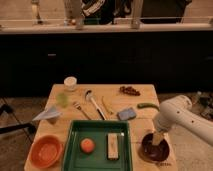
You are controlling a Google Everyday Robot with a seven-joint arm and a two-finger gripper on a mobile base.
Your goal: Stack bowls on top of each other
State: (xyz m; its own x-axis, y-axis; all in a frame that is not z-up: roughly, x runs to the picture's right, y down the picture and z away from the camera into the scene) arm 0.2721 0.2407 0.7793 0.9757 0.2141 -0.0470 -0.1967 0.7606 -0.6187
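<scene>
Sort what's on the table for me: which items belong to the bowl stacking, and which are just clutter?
Job: maroon bowl, with the gripper low over it; orange bowl, front left.
Clutter: green tray, white cup, spoon, fork, blue sponge, green pepper, paper plane.
</scene>
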